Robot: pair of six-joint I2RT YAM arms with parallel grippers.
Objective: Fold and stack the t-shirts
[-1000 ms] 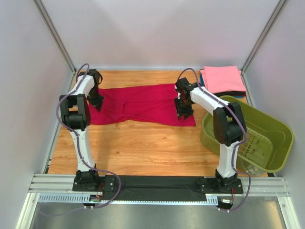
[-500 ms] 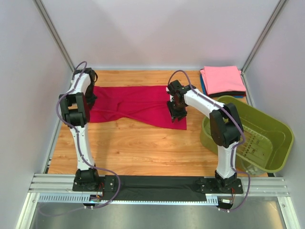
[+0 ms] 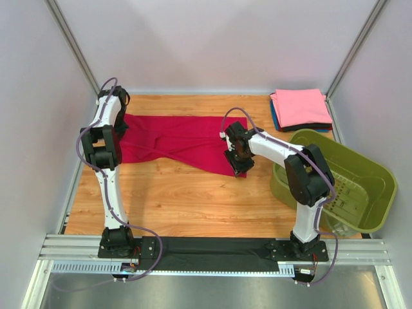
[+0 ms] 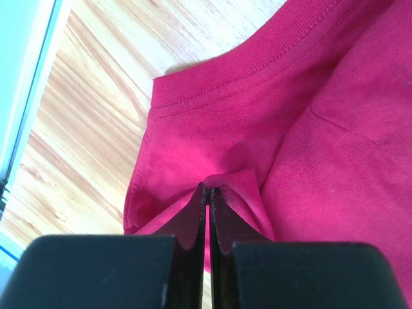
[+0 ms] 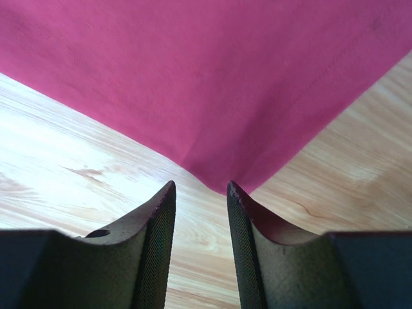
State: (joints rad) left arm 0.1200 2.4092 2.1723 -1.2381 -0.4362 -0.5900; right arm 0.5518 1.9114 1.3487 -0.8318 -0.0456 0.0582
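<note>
A crimson-red t-shirt (image 3: 180, 138) lies spread across the far half of the table. My left gripper (image 3: 120, 131) is at its left end, shut on a pinched fold of the red cloth (image 4: 225, 183) near a stitched hem. My right gripper (image 3: 239, 167) hovers at the shirt's near right corner (image 5: 212, 170), jaws open, with only bare wood between them; the corner lies just ahead of the fingertips. A folded stack with a pink t-shirt (image 3: 299, 106) on top sits at the back right, with blue (image 3: 273, 114) and black (image 3: 314, 126) edges showing under it.
An olive-green plastic basket (image 3: 380, 193) stands at the right, close to the right arm. White walls and metal posts enclose the table. A black cloth strip (image 3: 212, 254) lies between the arm bases. Bare wood shows in front of the shirt.
The right gripper has moved left and nearer, and the shirt's right end has shifted left with it. The left gripper has moved a little left and back with its end.
</note>
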